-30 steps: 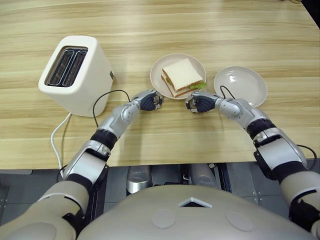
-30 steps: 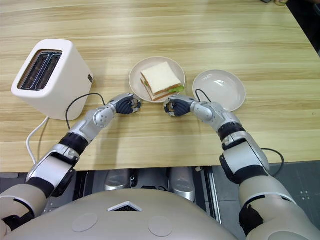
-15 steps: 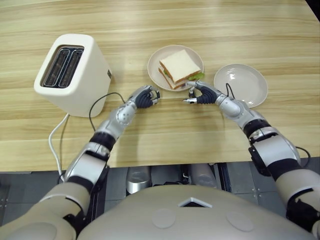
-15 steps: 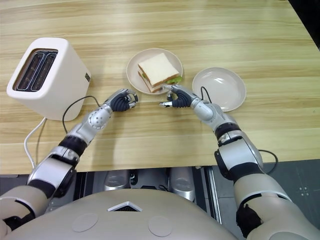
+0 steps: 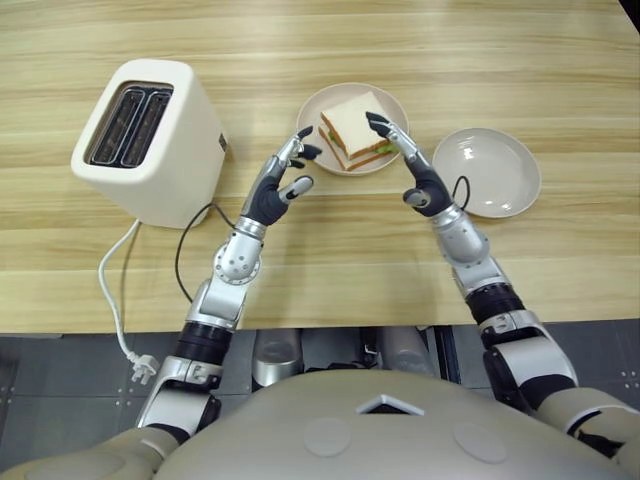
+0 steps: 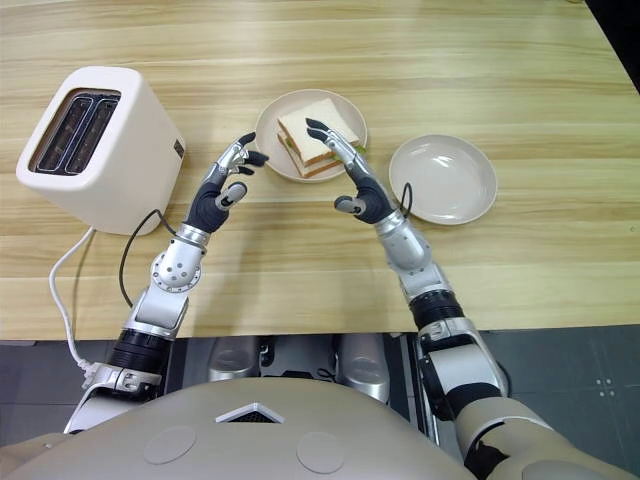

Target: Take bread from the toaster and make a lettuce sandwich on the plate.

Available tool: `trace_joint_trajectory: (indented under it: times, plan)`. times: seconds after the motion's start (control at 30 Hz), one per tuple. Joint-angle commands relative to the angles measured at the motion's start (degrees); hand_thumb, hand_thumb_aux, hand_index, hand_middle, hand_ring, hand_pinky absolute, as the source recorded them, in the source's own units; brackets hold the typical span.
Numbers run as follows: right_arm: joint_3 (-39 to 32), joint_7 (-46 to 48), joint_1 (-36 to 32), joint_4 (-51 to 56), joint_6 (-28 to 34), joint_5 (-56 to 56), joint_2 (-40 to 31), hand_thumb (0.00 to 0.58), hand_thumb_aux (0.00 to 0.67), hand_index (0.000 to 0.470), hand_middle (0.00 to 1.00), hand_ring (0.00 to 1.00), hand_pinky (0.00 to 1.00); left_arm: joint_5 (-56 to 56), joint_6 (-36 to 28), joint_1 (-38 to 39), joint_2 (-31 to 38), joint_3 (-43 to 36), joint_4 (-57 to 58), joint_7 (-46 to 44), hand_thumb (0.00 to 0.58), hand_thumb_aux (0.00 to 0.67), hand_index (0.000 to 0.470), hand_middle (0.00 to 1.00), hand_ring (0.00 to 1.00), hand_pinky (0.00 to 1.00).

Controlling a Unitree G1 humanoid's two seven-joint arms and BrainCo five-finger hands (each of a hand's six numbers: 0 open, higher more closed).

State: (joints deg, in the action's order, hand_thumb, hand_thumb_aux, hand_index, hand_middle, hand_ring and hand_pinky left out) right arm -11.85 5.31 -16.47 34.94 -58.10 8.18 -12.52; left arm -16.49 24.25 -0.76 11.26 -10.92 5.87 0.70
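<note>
A wooden table (image 5: 400,260) is shown with a white toaster (image 5: 150,140) at the left, its slots apparently empty. The plate (image 5: 312,112) is set near the middle, an empty dish (image 5: 490,175) just beside it. A stacked sandwich (image 5: 352,128) is carried on the plate, lettuce (image 5: 385,148) peeking out. The left hand (image 5: 280,185) and right hand (image 5: 412,170) are held spread wide, nothing gripped. The bread is judged light, soft and easily crushed, and best taken gently by opposite edges.
</note>
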Motion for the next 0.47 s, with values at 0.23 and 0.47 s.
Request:
trace_joint_trajectory:
  times: [0.23,0.47]
  plan:
    - [6.61,6.55,-0.79,3.05,3.15,-17.45,5.7,0.0,0.0,0.0,0.0,0.0,0.0,5.6,7.42,-0.09,-4.73,3.65,4.48,3.01,0.0,0.0,0.0,0.0,0.0,0.0]
    - [9.91,5.65,-2.07,5.27,2.22,-14.71,6.68,0.0,0.0,0.0,0.0,0.0,0.0,4.48,11.2,-0.1,-5.24,6.42,4.41,5.77,0.0,0.0,0.0,0.0,0.0,0.0]
